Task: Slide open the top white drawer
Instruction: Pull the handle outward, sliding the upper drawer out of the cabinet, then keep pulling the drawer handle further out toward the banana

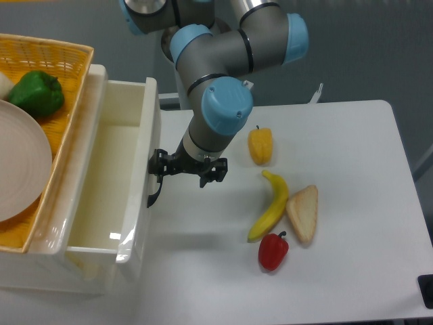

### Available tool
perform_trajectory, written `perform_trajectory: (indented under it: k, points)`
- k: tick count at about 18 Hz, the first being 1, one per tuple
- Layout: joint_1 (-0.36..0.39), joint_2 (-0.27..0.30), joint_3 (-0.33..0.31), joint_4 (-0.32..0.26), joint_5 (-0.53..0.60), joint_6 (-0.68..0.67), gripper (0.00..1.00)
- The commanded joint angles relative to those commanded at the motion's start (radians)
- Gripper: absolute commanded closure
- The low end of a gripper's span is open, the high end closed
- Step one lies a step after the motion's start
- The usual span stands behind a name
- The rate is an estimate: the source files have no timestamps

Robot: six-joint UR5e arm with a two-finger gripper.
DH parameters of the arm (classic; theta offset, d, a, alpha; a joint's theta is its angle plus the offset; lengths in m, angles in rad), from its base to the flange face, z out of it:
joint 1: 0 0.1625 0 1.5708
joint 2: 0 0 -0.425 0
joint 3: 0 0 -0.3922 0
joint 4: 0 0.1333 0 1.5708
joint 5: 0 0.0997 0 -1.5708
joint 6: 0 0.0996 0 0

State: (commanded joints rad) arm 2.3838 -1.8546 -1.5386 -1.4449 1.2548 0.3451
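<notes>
The top white drawer (101, 183) stands pulled far out of its cream cabinet at the left, and its deep tray looks bare inside. Its black curved handle (154, 195) sticks out from the glossy front panel (150, 149). My gripper (161, 169) sits right against that front, its black fingers open at the handle's upper end. The arm's grey and blue wrist (223, 108) reaches in from above right and hides part of the gripper body.
A yellow woven basket (76, 68) on the cabinet holds a green pepper (38, 93) and a pale plate (20, 169). To the gripper's right on the white table lie a yellow pepper (260, 145), banana (270, 206), bread slice (303, 213) and red pepper (273, 250).
</notes>
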Motion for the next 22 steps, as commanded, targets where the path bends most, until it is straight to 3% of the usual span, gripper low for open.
perform_trajectory:
  k: [22]
  points:
    - [0.058,0.003,0.029,-0.031,0.021,0.040,0.00]
